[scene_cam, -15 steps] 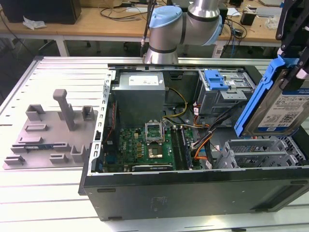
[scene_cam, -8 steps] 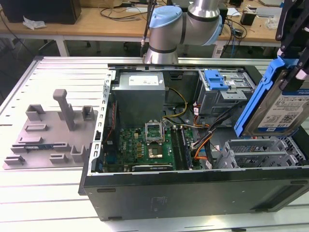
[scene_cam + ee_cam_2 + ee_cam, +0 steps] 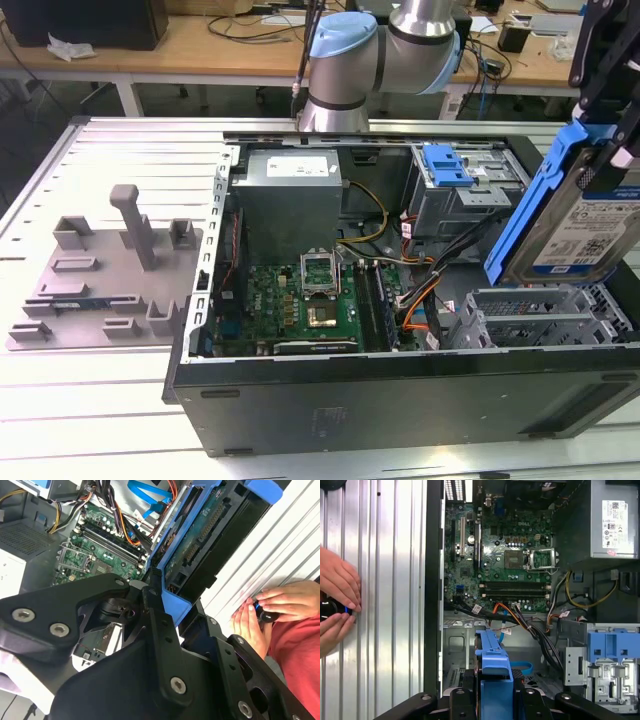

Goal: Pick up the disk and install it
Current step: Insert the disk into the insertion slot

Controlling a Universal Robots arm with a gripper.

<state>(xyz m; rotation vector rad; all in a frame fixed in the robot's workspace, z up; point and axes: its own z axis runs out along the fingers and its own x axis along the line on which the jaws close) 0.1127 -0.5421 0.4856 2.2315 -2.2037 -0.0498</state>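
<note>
There is one gripper (image 3: 493, 700), clamped on one disk (image 3: 585, 215). One open computer case (image 3: 400, 400) lies under it. The case holds one motherboard (image 3: 300, 300) and one power supply (image 3: 290, 195), both well apart from the gripper, and two metal drive cages. Of these, a bare cage (image 3: 530, 315) sits directly beneath the gripper's load, and a latched cage (image 3: 470, 205) just beyond carries one blue latch (image 3: 447, 165). One grey fixture plate (image 3: 100, 290) lies farthest from the gripper. Two hands rest beside the case: a first hand (image 3: 339, 585) and a second hand (image 3: 332, 630), with one small black object (image 3: 329, 609) between them.

Open computer case (image 3: 400, 400), green motherboard (image 3: 310, 300)
</note>
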